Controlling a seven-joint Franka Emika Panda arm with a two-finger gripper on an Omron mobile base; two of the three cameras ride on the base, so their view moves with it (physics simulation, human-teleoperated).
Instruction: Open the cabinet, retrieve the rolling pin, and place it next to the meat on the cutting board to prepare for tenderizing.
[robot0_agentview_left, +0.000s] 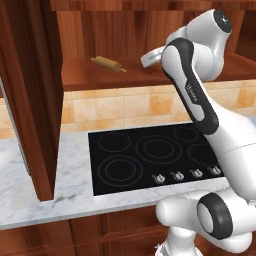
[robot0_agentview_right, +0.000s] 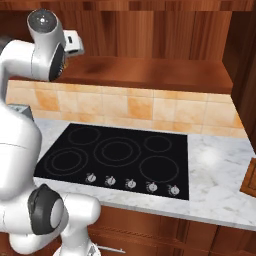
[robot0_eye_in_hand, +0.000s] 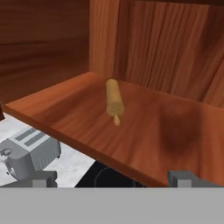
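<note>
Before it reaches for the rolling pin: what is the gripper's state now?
Gripper: open, holding nothing; the rolling pin lies on the cabinet shelf ahead of it.

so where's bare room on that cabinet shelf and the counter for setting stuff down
The cabinet shelf is bare right of the rolling pin, up to the right wall. On the marble counter, a free patch lies right of the stovetop, another between the stovetop's left edge and the open door. The shelf's left part is tighter, with the pin and the open tool nearby.
</note>
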